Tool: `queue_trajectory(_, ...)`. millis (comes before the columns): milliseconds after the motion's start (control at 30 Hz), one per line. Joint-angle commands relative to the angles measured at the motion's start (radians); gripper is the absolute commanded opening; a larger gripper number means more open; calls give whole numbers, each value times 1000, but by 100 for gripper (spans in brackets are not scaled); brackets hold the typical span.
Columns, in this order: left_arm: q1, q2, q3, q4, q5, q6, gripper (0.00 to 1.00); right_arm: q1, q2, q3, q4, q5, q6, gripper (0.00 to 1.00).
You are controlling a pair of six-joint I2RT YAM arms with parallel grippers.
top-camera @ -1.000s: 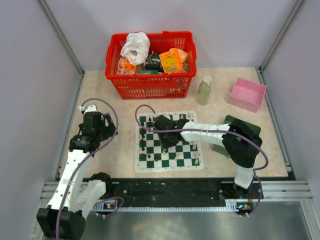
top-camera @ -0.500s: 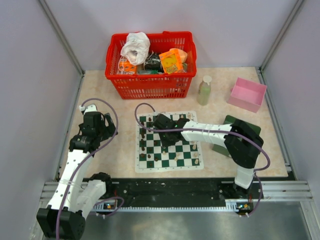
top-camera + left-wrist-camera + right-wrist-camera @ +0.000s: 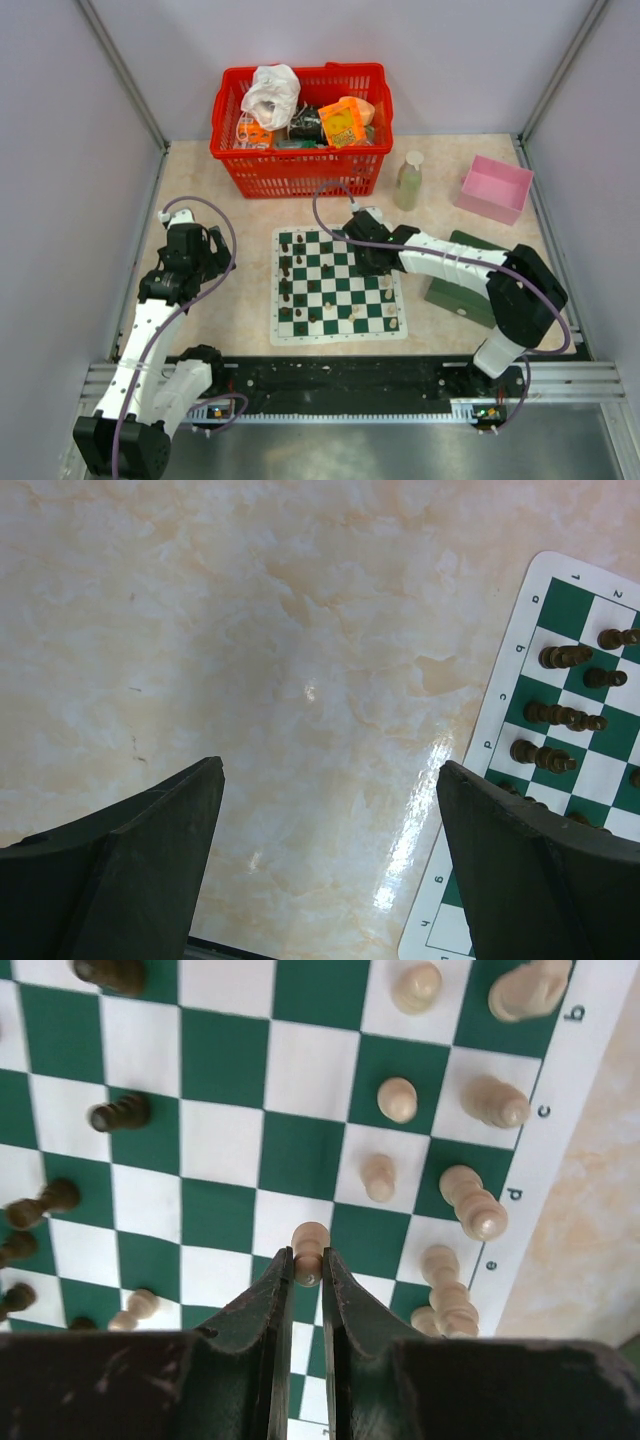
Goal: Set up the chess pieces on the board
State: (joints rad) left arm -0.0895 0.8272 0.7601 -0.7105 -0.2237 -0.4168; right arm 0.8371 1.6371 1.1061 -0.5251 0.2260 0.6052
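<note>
The cream pawn (image 3: 309, 1245) is pinched between the tips of my right gripper (image 3: 308, 1258). The jaws are nearly closed on its body and its head pokes out over the board (image 3: 222, 1142), near the lettered side where the other cream pieces (image 3: 470, 1200) stand. I cannot tell whether its foot touches the square. The hold is thin, so I judge the pawn could twist or slip, and a sideways drift could topple the neighbouring pawn (image 3: 378, 1176) just beside it. The middle squares lie open, while the dark pieces (image 3: 118, 1113) crowd the opposite side. My left gripper (image 3: 330, 772) hangs wide open, holding nothing, over the table (image 3: 250, 630) beside the board's other lettered edge.
</note>
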Motion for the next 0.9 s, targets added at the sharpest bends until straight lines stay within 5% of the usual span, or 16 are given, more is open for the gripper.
queue_trajectory(0, -1, -13, -2, 37, 6, 4, 93, -15, -56, -43, 7, 18, 11, 13)
queue_trajectory(867, -1, -13, -2, 37, 7, 6, 93, -35, -13, -91, 17, 44, -4, 14)
